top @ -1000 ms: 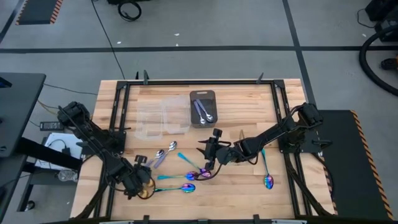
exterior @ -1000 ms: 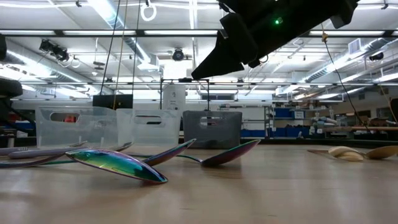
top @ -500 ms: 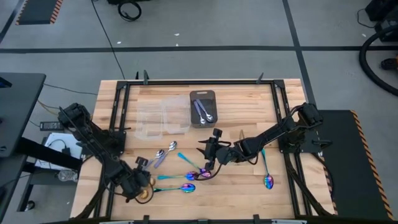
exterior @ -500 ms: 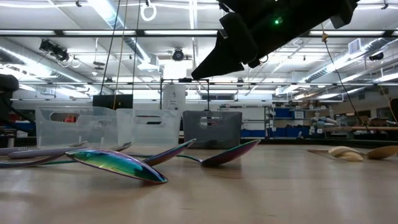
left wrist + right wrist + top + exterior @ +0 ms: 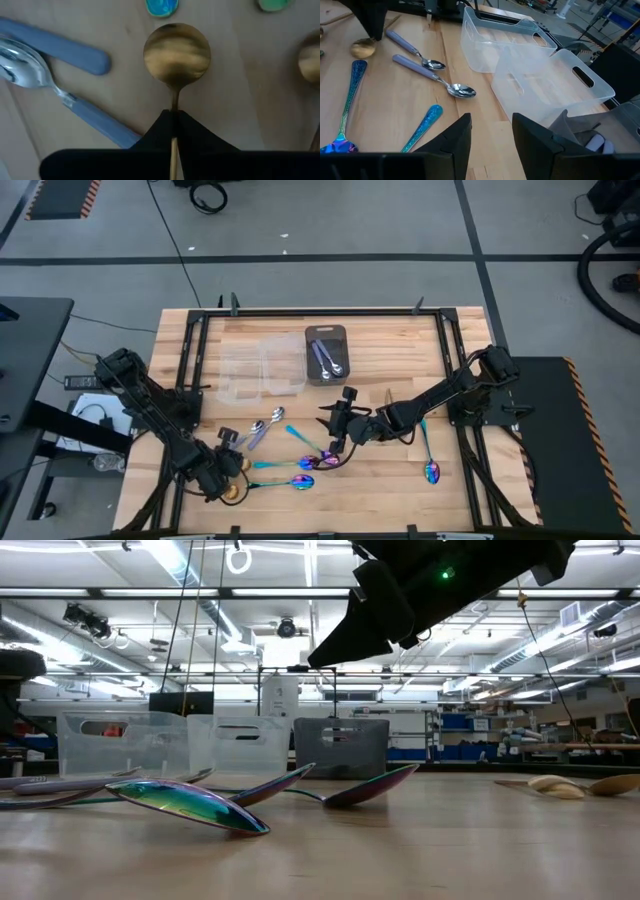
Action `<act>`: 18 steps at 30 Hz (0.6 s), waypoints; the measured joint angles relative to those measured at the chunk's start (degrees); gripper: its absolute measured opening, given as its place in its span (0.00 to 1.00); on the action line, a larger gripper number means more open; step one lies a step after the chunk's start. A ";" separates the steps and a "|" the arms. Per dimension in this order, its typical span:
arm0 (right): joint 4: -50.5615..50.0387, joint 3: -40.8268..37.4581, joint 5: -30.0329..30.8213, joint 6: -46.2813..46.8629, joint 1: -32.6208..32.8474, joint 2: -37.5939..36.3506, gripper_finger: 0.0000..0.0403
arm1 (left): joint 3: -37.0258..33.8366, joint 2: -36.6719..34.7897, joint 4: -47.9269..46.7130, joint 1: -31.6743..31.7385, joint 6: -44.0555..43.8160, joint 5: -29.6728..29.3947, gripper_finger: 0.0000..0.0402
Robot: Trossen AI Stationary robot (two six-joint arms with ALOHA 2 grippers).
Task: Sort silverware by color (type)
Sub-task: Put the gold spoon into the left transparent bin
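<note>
A gold spoon (image 5: 176, 52) lies near the table's near left corner, and my left gripper (image 5: 220, 478) is shut on it. Beside it are two silver spoons with pale blue handles (image 5: 55, 80), a second gold bowl (image 5: 310, 60) and the tips of rainbow spoon handles (image 5: 162, 6). My right gripper (image 5: 492, 135) hangs open over the rainbow spoons (image 5: 315, 460) at the table's middle near side and touches nothing. In the low view these rainbow spoons (image 5: 190, 805) rest on their bowls. My left gripper pinches the gold spoon's thin handle just behind the bowl (image 5: 174, 102) between its two fingers. The handle runs back between the fingers and can be seen there. The fingers come down from above. I cannot tell whether the bowl (image 5: 362, 48) is on the wood or just off it.
Two clear containers (image 5: 265, 370) and a dark tray (image 5: 325, 352) holding two spoons stand at the far middle. One rainbow spoon (image 5: 430, 465) lies at the near right, with pale spoons (image 5: 555, 783) on the right. The table's frame rails (image 5: 185, 380) run along the edges.
At the left edge of the low view a dark part of my left arm has risen a little. The spoons and my right gripper have stayed where they were.
</note>
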 joint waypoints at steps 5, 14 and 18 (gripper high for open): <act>0.00 0.00 0.00 0.00 0.02 0.00 0.38 | 1.52 -0.04 -1.41 0.64 -0.01 0.33 0.04; 0.01 0.00 0.00 0.02 0.00 0.00 0.38 | 5.67 -0.56 -6.30 3.48 0.02 0.27 0.04; 0.00 0.00 -0.38 0.02 0.00 0.00 0.38 | 7.41 -2.53 -8.70 4.37 0.46 -1.30 0.04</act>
